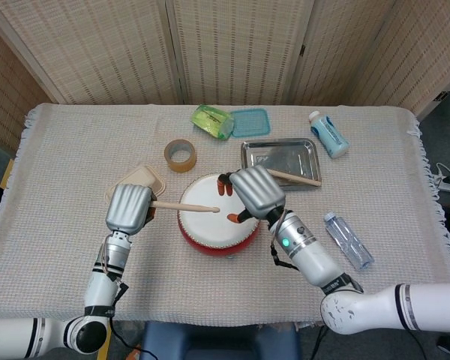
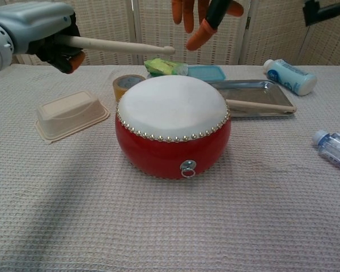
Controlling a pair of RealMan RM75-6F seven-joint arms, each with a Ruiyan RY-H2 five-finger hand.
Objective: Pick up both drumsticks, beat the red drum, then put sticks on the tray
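Cloth-covered table (image 1: 60,247): my left hand (image 1: 129,208) grips a drumstick (image 1: 184,208) over the red drum (image 2: 173,127); right hand (image 1: 256,193) hovers above it, fingers spread, empty.

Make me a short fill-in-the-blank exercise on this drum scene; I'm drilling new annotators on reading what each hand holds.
1. The left hand grips a ____ over the red drum.
2. The other drumstick lies on the metal ____.
3. The right hand holds ____.
4. The roll of tape sits on the ____.

Missing words: drumstick; tray; nothing; table
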